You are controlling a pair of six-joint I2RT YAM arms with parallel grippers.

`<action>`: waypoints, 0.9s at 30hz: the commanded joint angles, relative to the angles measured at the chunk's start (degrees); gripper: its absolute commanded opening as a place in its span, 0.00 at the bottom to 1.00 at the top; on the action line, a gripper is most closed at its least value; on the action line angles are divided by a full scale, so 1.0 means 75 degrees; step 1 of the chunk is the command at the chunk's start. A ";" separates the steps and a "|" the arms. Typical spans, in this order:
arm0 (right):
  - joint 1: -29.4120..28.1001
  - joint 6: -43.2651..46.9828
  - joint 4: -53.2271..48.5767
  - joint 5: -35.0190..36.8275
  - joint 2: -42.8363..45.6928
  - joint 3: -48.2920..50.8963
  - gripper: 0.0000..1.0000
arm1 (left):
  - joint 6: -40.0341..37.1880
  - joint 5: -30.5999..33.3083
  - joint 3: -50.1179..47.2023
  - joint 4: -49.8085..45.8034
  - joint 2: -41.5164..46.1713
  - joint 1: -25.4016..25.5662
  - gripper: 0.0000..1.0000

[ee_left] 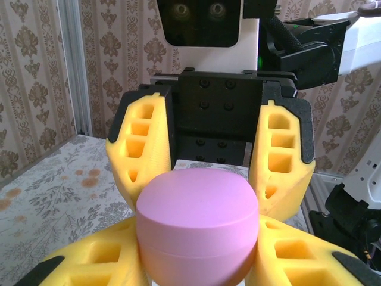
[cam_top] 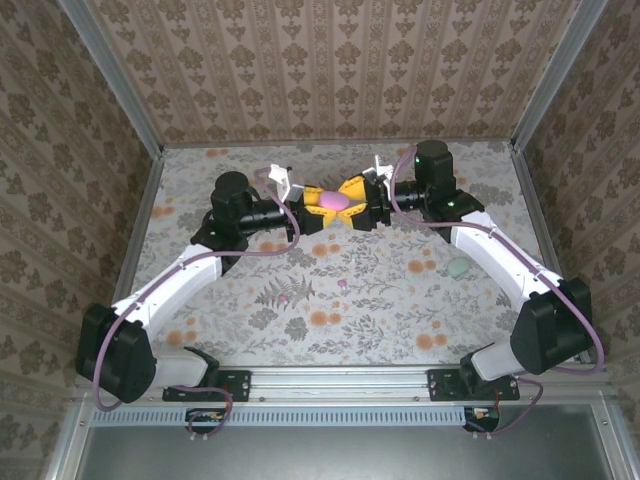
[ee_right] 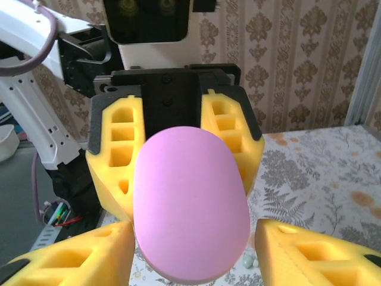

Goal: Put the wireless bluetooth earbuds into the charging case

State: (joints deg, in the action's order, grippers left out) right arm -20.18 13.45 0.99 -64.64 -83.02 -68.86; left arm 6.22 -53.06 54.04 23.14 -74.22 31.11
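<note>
Two arms reach from their bases at the near edge of the table (cam_top: 250, 330) and meet above its far middle, so you have a hand-to-hand hold here, not a pick off the surface. Closer in, beside the right arm, a small pale green thing (cam_top: 457, 268) lies on the table; it is too small to tell whether it is an earbud.

Farther out, the left gripper (cam_top: 320, 206) presses its yellow fingers (ee_left: 101, 256) against both flanks of the charging case (ee_left: 197, 220) and carries it clear of the table. The case looks closed, with a seam running round it.

Facing it, the right gripper (cam_top: 349, 197) stands spread. In its wrist view its fingers sit to either side of the pink shell, with a plain gap on one side.

You can read the left as the holder, steadying the case so the right can work the lid. That lid has to open before any earbud goes in. Mind the glossy round shell, which could slip if you squeeze it off-centre.
</note>
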 commanded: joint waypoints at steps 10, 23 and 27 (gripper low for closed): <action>0.0200 -0.2577 0.0043 0.0792 0.0740 0.0020 0.69 | 0.0374 0.1339 -0.0688 0.1594 0.0374 0.0035 0.30; -0.0064 -0.4280 -0.2267 0.1310 0.0489 -0.1072 0.65 | 0.1247 0.1624 -0.1398 0.3790 0.0005 0.0174 0.30; -0.0129 -0.4191 -0.2464 0.1382 0.0179 -0.1212 0.65 | 0.1331 0.1594 -0.1364 0.3841 -0.0042 0.0211 0.30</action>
State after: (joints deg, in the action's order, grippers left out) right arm -20.73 -17.23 -13.04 -55.51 -79.79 -76.18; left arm 14.46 -41.39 43.88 47.97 -73.95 32.36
